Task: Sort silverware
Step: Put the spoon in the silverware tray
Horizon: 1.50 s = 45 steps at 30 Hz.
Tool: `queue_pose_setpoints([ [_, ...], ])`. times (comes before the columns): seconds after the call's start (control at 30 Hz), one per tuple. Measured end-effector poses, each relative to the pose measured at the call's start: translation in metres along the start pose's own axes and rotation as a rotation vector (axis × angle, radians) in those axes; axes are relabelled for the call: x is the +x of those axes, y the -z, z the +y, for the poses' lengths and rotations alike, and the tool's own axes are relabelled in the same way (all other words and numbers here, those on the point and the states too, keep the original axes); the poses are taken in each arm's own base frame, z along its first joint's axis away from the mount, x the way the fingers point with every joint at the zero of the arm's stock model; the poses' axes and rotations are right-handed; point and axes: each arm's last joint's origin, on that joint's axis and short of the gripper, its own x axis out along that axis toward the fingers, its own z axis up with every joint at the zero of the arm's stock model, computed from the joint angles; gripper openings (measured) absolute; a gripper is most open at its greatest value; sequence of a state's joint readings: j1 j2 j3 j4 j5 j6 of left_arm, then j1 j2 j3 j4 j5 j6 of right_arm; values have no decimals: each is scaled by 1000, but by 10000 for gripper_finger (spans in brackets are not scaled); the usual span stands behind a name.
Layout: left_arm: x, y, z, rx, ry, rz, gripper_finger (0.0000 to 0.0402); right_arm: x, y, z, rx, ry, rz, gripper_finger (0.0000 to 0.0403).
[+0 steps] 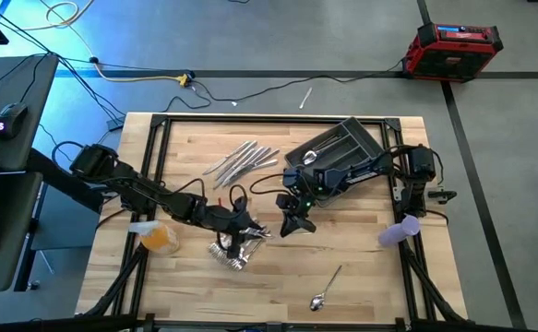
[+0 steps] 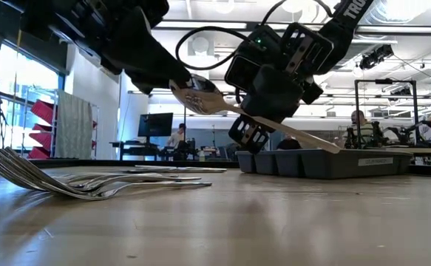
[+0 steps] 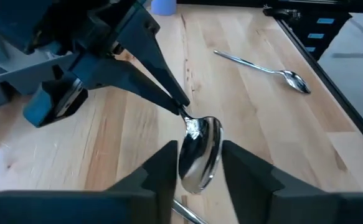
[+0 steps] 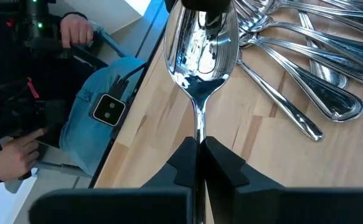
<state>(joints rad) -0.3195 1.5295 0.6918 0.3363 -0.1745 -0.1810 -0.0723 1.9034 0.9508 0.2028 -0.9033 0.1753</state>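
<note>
The forks (image 2: 89, 183) lie nearest on the surface (image 2: 274, 222). Mid-air at centre, my right gripper (image 4: 198, 149) clamps the spoon (image 4: 200, 46) handle; the left gripper (image 3: 197, 165) brackets its bowl, grip uncertain. I'd confirm hold before releasing.

Mid-table crowded, front edge mostly free.
Both grippers (image 1: 267, 229) meet over centre on one spoon (image 3: 200, 152), blocking passage there. More cutlery (image 1: 241, 159) lies behind, grey tray (image 1: 338, 148) back-right, fork pile (image 1: 232, 249) just front-left. Front-right bare wood except lone spoon (image 1: 326, 288).
</note>
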Motion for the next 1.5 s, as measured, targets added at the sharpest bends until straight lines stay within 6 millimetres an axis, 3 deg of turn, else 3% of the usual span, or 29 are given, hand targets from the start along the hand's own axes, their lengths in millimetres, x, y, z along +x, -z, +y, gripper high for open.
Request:
queue_pose_setpoints([
  [0.13, 0, 0, -1, -1, 33, 0, 39, 0, 0, 0, -2, 18, -4, 0],
  [0.23, 0, 0, -2, 1, 36, 0, 33, 0, 0, 0, -2, 20, -5, 0],
  [0.67, 0, 0, -2, 1, 25, -2, 124, 0, 0, 1, 28, -32, 3, 0],
  [0.87, 0, 0, -2, 2, 19, -3, 129, 0, -3, 2, 22, -35, -12, 0],
  [1.13, 1, 0, -1, 1, 8, -5, 106, 0, -8, 3, 16, -48, -53, 0],
  [1.37, 1, 0, -2, -17, 28, -5, 11, -1, -9, 2, -12, -20, -61, 1],
  [1.5, 1, 1, 0, -72, 22, 3, 2, -1, -10, -1, -55, 99, -88, 22],
])
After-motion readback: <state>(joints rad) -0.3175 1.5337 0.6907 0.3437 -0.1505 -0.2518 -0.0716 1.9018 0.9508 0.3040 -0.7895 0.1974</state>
